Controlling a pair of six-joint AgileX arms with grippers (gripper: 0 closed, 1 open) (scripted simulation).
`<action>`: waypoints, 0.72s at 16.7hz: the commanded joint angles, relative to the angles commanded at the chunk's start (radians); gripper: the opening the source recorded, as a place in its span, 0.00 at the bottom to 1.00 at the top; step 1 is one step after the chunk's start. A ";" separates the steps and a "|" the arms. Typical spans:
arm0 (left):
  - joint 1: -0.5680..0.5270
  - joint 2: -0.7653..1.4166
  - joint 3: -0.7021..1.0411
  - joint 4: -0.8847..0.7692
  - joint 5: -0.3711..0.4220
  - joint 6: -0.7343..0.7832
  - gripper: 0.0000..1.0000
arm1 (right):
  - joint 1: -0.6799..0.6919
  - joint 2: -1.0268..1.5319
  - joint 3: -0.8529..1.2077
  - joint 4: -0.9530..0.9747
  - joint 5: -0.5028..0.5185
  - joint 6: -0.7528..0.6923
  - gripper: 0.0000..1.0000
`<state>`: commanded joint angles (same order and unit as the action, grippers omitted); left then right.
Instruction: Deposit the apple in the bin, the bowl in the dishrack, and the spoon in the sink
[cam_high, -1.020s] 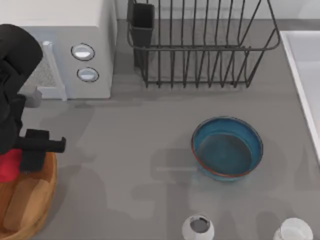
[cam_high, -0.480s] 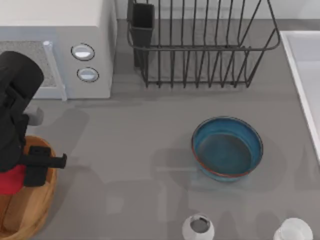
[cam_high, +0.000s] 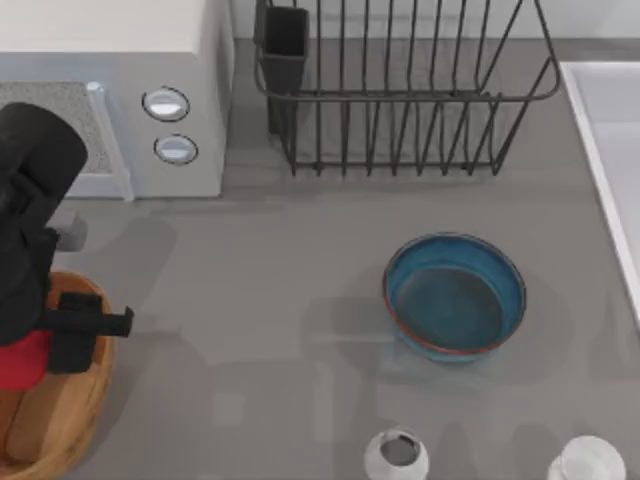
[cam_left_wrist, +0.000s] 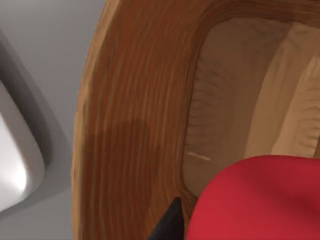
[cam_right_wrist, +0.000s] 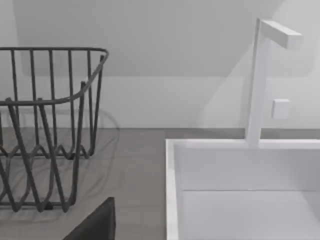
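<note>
One item is in hand: we hold the apple (cam_high: 20, 360) over the wooden bin (cam_high: 82, 410), our left gripper (cam_high: 45, 345) closed on it above the bin's rim nearest the microwave (cam_high: 120, 110). In the left wrist view the apple (cam_left_wrist: 255, 200) hangs above the bin's pale floor (cam_left_wrist: 225, 100), inside the wall. We judge the release sound if we part the fingers only when low and centred, so the fruit cannot bounce out. Beyond the bin, the blue bowl (cam_high: 455, 297) waits untouched below the dishrack (cam_high: 400, 90). Our right gripper's state we cannot tell.
</note>
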<state>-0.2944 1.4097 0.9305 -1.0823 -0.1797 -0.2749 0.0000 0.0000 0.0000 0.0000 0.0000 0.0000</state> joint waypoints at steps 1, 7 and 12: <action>0.000 0.000 0.000 0.000 0.000 0.000 0.68 | 0.000 0.000 0.000 0.000 0.000 0.000 1.00; 0.000 0.000 0.000 0.000 0.000 0.000 1.00 | 0.000 0.000 0.000 0.000 0.000 0.000 1.00; 0.000 0.000 0.000 0.000 0.000 0.000 1.00 | 0.000 0.000 0.000 0.000 0.000 0.000 1.00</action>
<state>-0.2944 1.4097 0.9305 -1.0823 -0.1797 -0.2749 0.0000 0.0000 0.0000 0.0000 0.0000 0.0000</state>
